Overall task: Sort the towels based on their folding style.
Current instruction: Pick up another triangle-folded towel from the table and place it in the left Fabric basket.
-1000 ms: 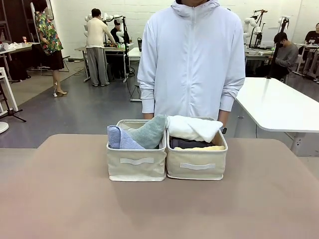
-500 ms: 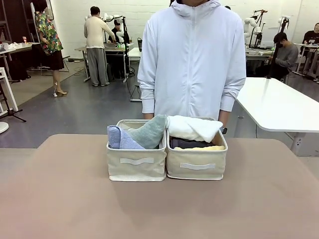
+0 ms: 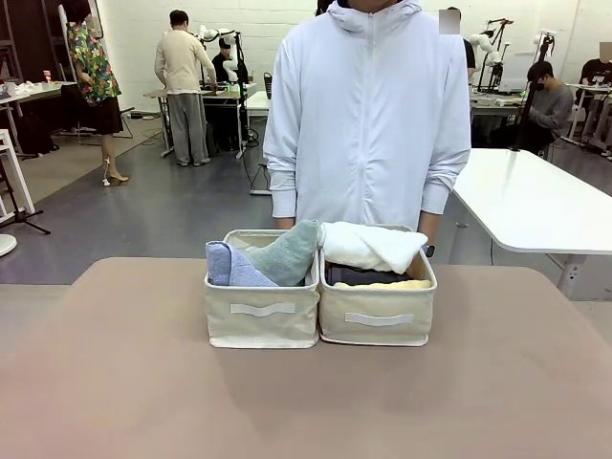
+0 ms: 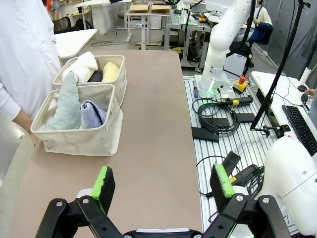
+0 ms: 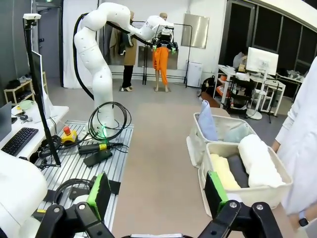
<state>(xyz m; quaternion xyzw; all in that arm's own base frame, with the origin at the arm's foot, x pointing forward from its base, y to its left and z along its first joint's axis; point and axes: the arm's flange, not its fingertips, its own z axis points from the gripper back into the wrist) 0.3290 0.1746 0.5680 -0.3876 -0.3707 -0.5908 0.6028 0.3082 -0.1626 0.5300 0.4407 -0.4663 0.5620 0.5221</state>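
Front view: two beige fabric bins sit side by side and touching on the tan table (image 3: 115,382), each a soft-walled box with a flat strap handle sewn on its near face; taking the left bin (image 3: 262,320) as the landmark, the right bin (image 3: 377,316) stands just beside it on the picture's right; a person (image 3: 368,115) in a pale zip jacket stands right behind both. In the left bin two folded terry towels stand up: a light blue towel (image 3: 229,268) at its left side and a sage-green towel (image 3: 285,253) rising to a point at its right. In the right bin three rolled towels can be counted: a white towel (image 3: 368,247) lying on top, a dark grey towel (image 3: 359,275) under it, and a yellow towel (image 3: 387,284) at the near rim (a pink one cannot be made out).

Left wrist view: the left gripper (image 4: 163,186) hangs over the table's near end, well apart from the left bin (image 4: 79,136), its two green-padded fingers spread wide with nothing between them; the same two bins stand with the folded pair in the nearer one.

Right wrist view: the right gripper (image 5: 158,193) likewise stands spread and empty, off the table's edge; the right bin (image 5: 247,186) lies nearer, with the left bin (image 5: 218,134) beyond it.
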